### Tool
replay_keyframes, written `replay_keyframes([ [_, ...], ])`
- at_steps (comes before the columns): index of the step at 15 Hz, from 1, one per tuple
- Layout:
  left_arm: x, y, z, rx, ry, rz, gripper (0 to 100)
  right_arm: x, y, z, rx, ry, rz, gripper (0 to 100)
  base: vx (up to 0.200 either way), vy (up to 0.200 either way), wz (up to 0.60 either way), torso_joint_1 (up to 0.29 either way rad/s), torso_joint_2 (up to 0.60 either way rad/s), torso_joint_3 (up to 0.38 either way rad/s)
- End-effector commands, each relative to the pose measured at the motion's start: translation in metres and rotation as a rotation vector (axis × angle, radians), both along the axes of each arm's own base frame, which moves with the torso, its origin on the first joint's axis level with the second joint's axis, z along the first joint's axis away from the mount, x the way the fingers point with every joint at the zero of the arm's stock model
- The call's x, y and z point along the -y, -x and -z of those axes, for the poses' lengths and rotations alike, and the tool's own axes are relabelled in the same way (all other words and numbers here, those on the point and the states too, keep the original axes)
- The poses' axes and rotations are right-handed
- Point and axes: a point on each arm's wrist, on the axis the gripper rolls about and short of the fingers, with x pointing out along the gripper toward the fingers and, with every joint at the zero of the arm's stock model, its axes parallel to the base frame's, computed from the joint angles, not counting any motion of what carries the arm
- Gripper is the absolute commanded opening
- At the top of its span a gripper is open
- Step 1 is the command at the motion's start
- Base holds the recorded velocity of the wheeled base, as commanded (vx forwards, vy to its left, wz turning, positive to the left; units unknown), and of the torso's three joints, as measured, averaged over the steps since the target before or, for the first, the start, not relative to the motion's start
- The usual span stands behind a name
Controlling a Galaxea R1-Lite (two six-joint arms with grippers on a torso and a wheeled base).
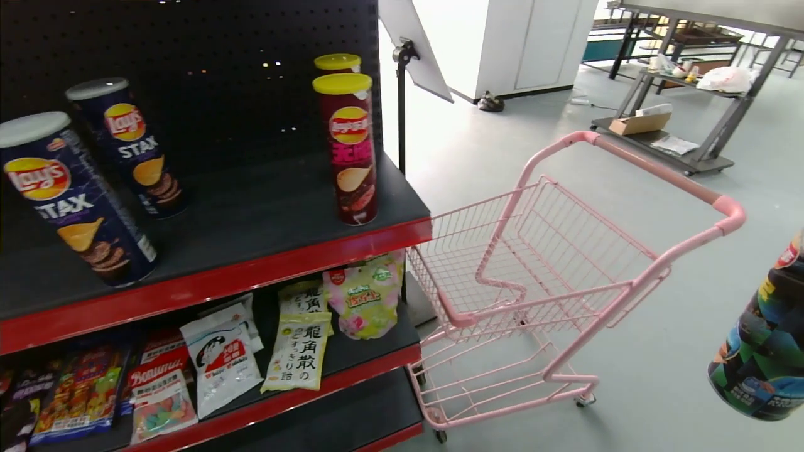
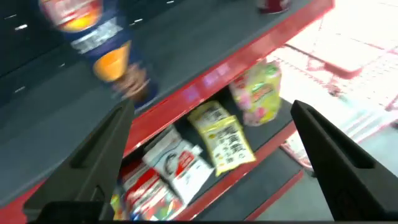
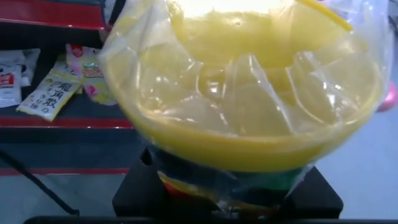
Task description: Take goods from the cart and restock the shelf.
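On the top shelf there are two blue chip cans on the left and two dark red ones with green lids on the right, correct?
No: the head view shows yellow lids, not green, on the front dark red can and the rear dark red can at the right of the top shelf. The front blue can and rear blue can are on the left, as said.

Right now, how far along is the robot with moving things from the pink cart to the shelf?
Nearly done, it seems. The pink cart looks empty, and chip cans already stand on the top shelf. In hand: the right gripper holds a colourful can with a yellow lid, beside the cart. The left gripper is open and empty near the shelf. Remaining: setting that can on the shelf.
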Motion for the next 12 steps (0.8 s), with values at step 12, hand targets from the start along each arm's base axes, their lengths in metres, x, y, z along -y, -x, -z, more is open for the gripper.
replay_keyframes([
  [12, -0.0001, 0.0005, 0.0000, 0.002, 0.001, 0.001, 100, 0.0009, 0.0031, 0.0053, -0.005, 0.003, -0.004, 0, 0.000, 0.000, 0.30, 0.002, 0.00, 0.000],
])
